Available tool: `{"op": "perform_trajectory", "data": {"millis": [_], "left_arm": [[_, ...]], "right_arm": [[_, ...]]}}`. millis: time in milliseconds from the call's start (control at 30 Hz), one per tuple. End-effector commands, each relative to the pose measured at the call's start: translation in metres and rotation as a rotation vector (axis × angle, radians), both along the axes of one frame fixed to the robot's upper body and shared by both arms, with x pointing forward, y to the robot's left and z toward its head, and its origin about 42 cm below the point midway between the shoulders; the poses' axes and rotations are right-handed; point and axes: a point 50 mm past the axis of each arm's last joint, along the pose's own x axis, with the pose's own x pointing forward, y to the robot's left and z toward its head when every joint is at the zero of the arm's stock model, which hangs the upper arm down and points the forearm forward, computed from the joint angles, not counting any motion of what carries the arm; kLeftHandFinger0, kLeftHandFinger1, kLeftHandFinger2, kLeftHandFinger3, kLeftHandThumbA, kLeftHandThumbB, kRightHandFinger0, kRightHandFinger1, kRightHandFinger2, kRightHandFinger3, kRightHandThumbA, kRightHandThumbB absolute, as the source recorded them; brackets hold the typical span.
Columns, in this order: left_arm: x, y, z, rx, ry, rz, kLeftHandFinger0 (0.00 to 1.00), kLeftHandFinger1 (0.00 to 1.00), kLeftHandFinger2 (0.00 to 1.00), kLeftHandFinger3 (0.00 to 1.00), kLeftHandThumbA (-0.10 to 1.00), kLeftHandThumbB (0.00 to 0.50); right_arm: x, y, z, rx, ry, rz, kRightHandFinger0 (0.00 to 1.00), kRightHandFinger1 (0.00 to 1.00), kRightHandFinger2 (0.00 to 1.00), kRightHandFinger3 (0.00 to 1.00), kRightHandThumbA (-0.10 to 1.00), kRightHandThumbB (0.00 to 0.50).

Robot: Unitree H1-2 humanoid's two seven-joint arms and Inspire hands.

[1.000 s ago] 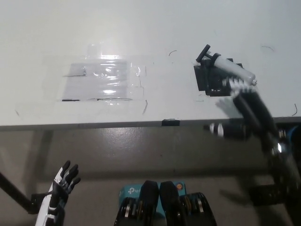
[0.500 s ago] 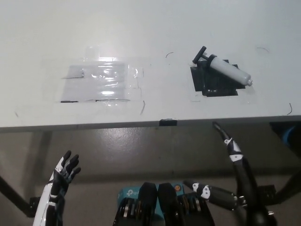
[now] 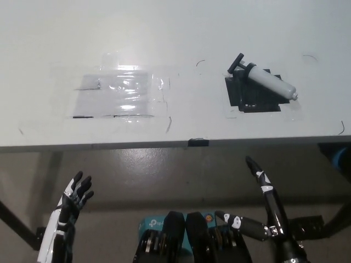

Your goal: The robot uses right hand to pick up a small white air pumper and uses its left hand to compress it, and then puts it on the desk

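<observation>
The air pumper (image 3: 264,83) lies on the desk (image 3: 181,44) ahead of my right robot hand (image 3: 262,211), long axis slanting up-left. That robot hand is empty, fingers spread; my left robot hand (image 3: 74,198), open too, sits much farther off.

the only readable marking is a white logo, apparently "tp-link", on a teal box (image 3: 151,223) on the floor below the surface (image 3: 175,33) edge; its letters are small and partly hidden. nothing else carries legible text.
</observation>
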Motion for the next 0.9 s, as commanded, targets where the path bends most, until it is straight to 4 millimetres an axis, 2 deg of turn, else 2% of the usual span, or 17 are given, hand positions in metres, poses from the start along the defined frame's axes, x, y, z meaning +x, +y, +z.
{"op": "perform_trajectory", "data": {"millis": [0, 100, 233, 333, 400, 567, 700, 867], "left_arm": [[0.006, 0.007, 0.005, 0.020, -0.039, -0.015, 1.00, 1.00, 1.00, 1.00, 1.00, 0.137], [0.007, 0.009, 0.002, 0.024, -0.032, -0.004, 1.00, 1.00, 1.00, 1.00, 1.00, 0.123], [0.019, 0.017, -0.010, 0.010, -0.012, 0.012, 1.00, 1.00, 1.00, 1.00, 1.00, 0.137], [0.023, 0.022, -0.017, 0.010, -0.002, 0.028, 1.00, 1.00, 1.00, 1.00, 1.00, 0.128], [0.025, 0.023, -0.021, 0.004, 0.001, 0.032, 1.00, 1.00, 1.00, 1.00, 1.00, 0.118], [0.025, 0.021, -0.022, 0.004, -0.004, 0.034, 1.00, 1.00, 1.00, 1.00, 1.00, 0.106], [0.024, 0.020, -0.022, 0.002, 0.000, 0.033, 1.00, 1.00, 1.00, 1.00, 1.00, 0.107], [0.030, 0.011, -0.017, 0.014, -0.013, 0.010, 1.00, 1.00, 1.00, 1.00, 1.00, 0.097]], "right_arm": [[0.007, -0.005, 0.006, 0.049, -0.066, 0.000, 1.00, 1.00, 1.00, 1.00, 1.00, 0.296], [0.007, -0.005, 0.006, 0.046, -0.065, 0.005, 1.00, 1.00, 1.00, 1.00, 1.00, 0.294], [0.011, -0.005, 0.011, 0.045, -0.083, 0.012, 1.00, 1.00, 1.00, 1.00, 1.00, 0.284], [0.012, -0.004, 0.011, 0.054, -0.078, 0.021, 1.00, 1.00, 1.00, 1.00, 1.00, 0.308], [0.013, -0.004, 0.010, 0.054, -0.074, 0.027, 1.00, 1.00, 1.00, 1.00, 1.00, 0.305], [0.012, -0.002, 0.008, 0.072, -0.063, 0.044, 1.00, 1.00, 1.00, 1.00, 1.00, 0.298], [0.010, 0.000, 0.008, 0.066, -0.064, 0.046, 1.00, 1.00, 1.00, 1.00, 1.00, 0.322], [0.006, -0.004, 0.008, 0.076, -0.064, 0.042, 1.00, 1.00, 1.00, 1.00, 1.00, 0.275]]}}
